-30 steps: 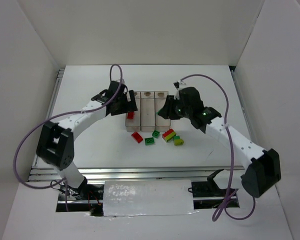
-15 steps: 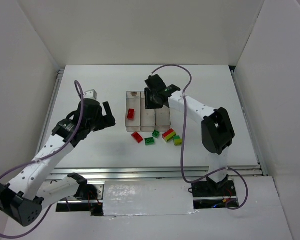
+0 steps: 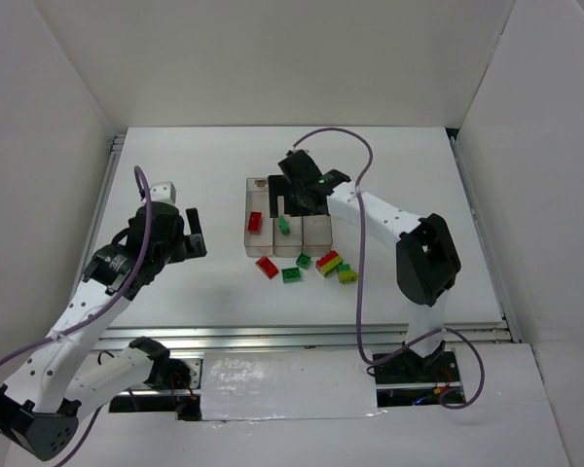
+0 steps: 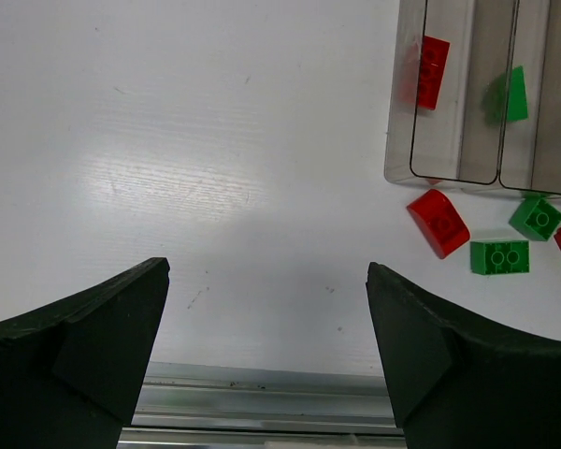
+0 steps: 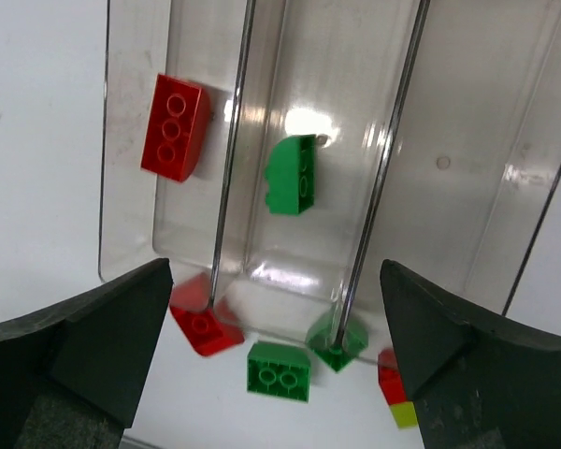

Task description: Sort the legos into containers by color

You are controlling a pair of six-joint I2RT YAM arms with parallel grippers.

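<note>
Hanging over bare desk [image 3: 195,165] at the left of the top view, the left arm [image 3: 83,306] carries the left jaws spread wide, with nothing between them; they are well apart from the containers [image 3: 317,233]. Those three joined clear bins sit at the centre of the frame. A red brick [image 3: 255,221] lies in the leftmost bin, and a green brick [image 3: 284,226] lies in the middle one, tipped on its side in the right wrist view. Above the upper end of the middle and right bins, the right arm [image 3: 380,216] holds the right jaws parted just as wide, gripping nothing, with the green brick below the gap between them. Loose legos lie on the desk just below the bins' lower end: from left to right, a second red brick [image 3: 267,266], a flat green brick [image 3: 292,275], a smaller green brick [image 3: 303,260] close to the bin wall, a red-and-yellow piece [image 3: 328,262], and a green-and-yellow piece [image 3: 346,273] beside it.
</note>
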